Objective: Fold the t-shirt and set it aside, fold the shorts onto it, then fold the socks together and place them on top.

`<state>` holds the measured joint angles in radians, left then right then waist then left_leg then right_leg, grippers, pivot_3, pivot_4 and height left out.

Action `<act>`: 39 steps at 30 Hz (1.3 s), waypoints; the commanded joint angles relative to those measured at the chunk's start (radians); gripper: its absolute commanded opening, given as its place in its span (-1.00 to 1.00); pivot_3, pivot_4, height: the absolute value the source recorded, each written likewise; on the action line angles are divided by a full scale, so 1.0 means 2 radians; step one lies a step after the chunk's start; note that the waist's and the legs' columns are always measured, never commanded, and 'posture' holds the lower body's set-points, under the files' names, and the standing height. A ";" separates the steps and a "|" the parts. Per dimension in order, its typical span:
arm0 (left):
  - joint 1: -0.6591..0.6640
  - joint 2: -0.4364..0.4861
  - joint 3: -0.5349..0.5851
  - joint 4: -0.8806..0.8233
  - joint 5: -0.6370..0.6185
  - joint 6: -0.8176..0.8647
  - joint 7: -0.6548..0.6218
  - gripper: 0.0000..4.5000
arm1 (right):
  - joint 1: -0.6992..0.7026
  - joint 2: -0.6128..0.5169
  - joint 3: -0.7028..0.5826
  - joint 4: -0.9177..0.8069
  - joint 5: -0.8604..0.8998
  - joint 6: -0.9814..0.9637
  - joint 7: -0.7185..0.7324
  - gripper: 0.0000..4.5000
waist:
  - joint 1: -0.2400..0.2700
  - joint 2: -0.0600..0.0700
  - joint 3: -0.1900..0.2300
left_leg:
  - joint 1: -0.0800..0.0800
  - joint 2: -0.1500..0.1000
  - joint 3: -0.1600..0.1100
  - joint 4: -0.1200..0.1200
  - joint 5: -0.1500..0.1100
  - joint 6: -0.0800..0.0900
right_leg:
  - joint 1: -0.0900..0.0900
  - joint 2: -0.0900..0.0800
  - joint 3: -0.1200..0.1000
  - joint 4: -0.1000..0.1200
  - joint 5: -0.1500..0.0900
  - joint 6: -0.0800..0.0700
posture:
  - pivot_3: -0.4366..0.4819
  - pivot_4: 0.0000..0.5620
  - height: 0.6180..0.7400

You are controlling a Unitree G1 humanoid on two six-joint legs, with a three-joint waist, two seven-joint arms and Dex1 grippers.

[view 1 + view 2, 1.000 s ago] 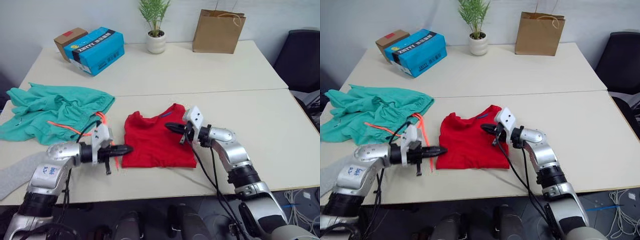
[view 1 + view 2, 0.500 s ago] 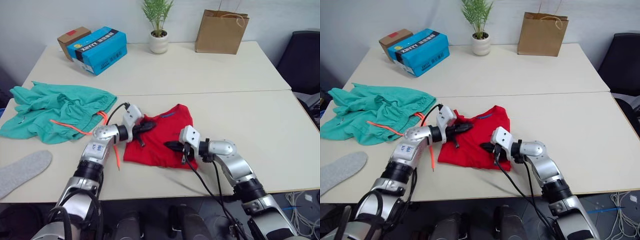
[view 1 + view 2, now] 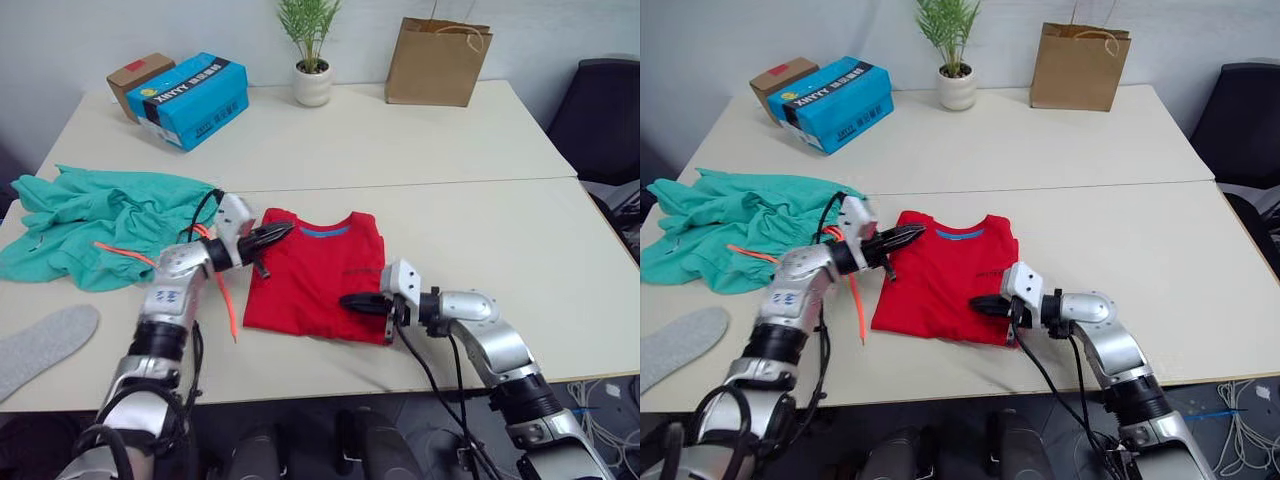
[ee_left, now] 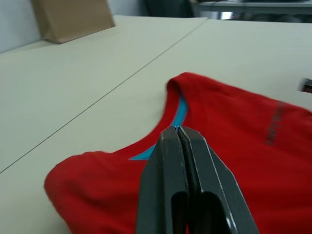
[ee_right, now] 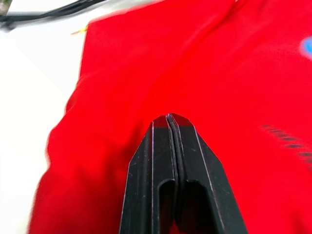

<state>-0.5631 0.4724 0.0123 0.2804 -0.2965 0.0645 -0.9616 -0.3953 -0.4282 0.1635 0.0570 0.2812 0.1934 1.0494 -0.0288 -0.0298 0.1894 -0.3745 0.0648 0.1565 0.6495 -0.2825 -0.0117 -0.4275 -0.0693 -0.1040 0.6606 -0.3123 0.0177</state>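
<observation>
Since a moment ago you have flattened the t-shirt [image 3: 318,283] mid-surface, your left gripper [image 3: 281,232] and right gripper [image 3: 352,301] both clenched empty over it, while the shorts [image 3: 100,220] and sock [image 3: 42,345] lie unfolded at left.

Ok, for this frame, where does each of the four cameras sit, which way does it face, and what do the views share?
Left eye and right eye views: on the head, looking forward and down over both arms at the table, with the t-shirt, shorts and one sock.
Left wrist view: along the shut left gripper at the t-shirt's blue neck band.
Right wrist view: along the shut right gripper, over red cloth.
Shared: the t-shirt shows in all four views.
</observation>
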 commanded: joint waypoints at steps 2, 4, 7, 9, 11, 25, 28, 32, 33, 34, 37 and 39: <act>0.034 0.027 -0.036 -0.090 0.010 0.047 -0.021 -0.98 | -0.032 0.024 -0.012 0.018 0.000 0.006 -0.038 -1.00 | 0.000 0.000 0.000 | 0.000 0.000 0.000 0.000 0.000 0.000 | 0.000 0.000 0.000 0.000 0.000 0.000 | -0.05 -0.47 1.00; 0.045 0.021 -0.050 -0.089 0.037 0.048 0.006 -0.98 | -0.044 0.032 -0.005 0.048 -0.021 -0.011 -0.051 -1.00 | 0.001 0.000 0.000 | 0.000 0.000 0.000 0.000 0.000 0.000 | 0.000 0.000 0.000 0.000 0.000 0.000 | -0.05 -0.47 1.00; 0.057 -0.011 -0.060 -0.084 0.063 0.075 0.071 -0.98 | -0.062 0.045 0.005 0.098 -0.055 -0.044 -0.077 -1.00 | 0.001 0.000 0.000 | 0.000 0.000 0.000 0.000 0.000 0.001 | 0.000 0.000 0.000 0.000 0.000 0.000 | -0.05 -0.47 1.00; 0.070 -0.017 -0.065 -0.100 0.078 0.102 0.097 -0.98 | -0.073 0.053 0.002 0.125 -0.070 -0.060 -0.097 -1.00 | 0.001 0.000 0.000 | 0.000 0.000 0.000 0.000 0.000 0.001 | 0.000 0.000 0.000 0.000 0.000 0.000 | -0.05 -0.47 1.00; 0.100 -0.009 -0.057 -0.151 0.079 0.159 0.121 -0.98 | -0.082 0.056 -0.004 0.144 -0.077 -0.067 -0.113 -1.00 | -0.002 0.000 0.000 | 0.000 0.000 0.000 0.000 0.000 0.001 | 0.000 0.000 0.000 0.000 0.000 0.000 | -0.05 -0.47 1.00; 0.213 0.004 0.071 -0.252 -0.022 0.208 0.136 -0.98 | -0.096 0.061 -0.082 0.227 -0.054 -0.151 -0.167 -1.00 | -0.012 0.000 0.000 | 0.002 0.000 0.000 -0.002 0.000 0.001 | 0.001 0.000 0.001 0.000 0.000 -0.001 | -0.05 -0.47 1.00; 0.193 0.021 0.089 -0.274 -0.083 0.213 0.078 -0.98 | -0.088 0.065 -0.078 0.177 -0.020 -0.148 -0.123 -1.00 | -0.012 0.000 0.000 | 0.001 0.000 0.000 -0.002 0.000 0.000 | 0.000 0.000 0.001 0.000 0.000 -0.001 | -0.05 -0.47 1.00; 0.143 0.037 0.054 -0.253 -0.092 0.217 0.039 -0.98 | -0.057 0.058 -0.033 0.092 -0.018 -0.117 -0.073 -1.00 | -0.011 0.000 0.000 | 0.000 0.000 0.000 -0.002 0.000 -0.001 | 0.000 0.000 0.000 0.000 0.000 -0.001 | -0.05 -0.47 1.00; 0.122 0.029 0.033 -0.231 -0.072 0.208 0.047 -0.98 | -0.046 0.058 -0.019 0.074 -0.022 -0.105 -0.068 -1.00 | -0.010 0.000 0.000 | 0.001 0.000 0.000 -0.002 0.000 0.000 | 0.000 0.000 0.000 0.000 0.000 -0.001 | -0.05 -0.47 1.00; 0.105 0.022 0.009 -0.207 -0.047 0.191 0.052 -0.98 | -0.035 0.060 -0.006 0.062 -0.029 -0.100 -0.066 -1.00 | -0.005 0.000 0.000 | 0.001 0.000 0.000 -0.002 0.000 0.000 | 0.000 0.000 0.001 0.000 0.000 -0.001 | -0.05 -0.47 1.00; 0.071 -0.013 -0.021 -0.143 -0.004 0.153 0.087 -0.98 | -0.014 0.057 0.017 0.059 -0.054 -0.105 -0.069 -1.00 | 0.001 0.000 0.000 | 0.001 0.000 0.000 -0.001 0.000 0.000 | 0.001 0.000 0.000 -0.001 0.000 -0.001 | -0.05 -0.47 1.00; 0.058 -0.043 -0.019 -0.099 0.009 0.130 0.120 -0.98 | -0.006 0.053 0.025 0.070 -0.066 -0.116 -0.070 -1.00 | 0.001 0.000 0.000 | 0.000 0.000 0.000 -0.001 -0.001 0.000 | 0.000 0.000 0.000 -0.001 0.000 0.000 | -0.05 -0.47 1.00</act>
<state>-0.4272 0.4022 -0.0292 0.0439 -0.3039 0.3749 -0.7715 -0.4072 -0.3080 0.2204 0.2062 0.1632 -0.0091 0.9098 -0.0271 -0.0297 0.1895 -0.3748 0.0642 0.1559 0.6477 -0.2835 -0.0106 -0.4272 -0.0697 -0.1032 0.6590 -0.3115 0.0171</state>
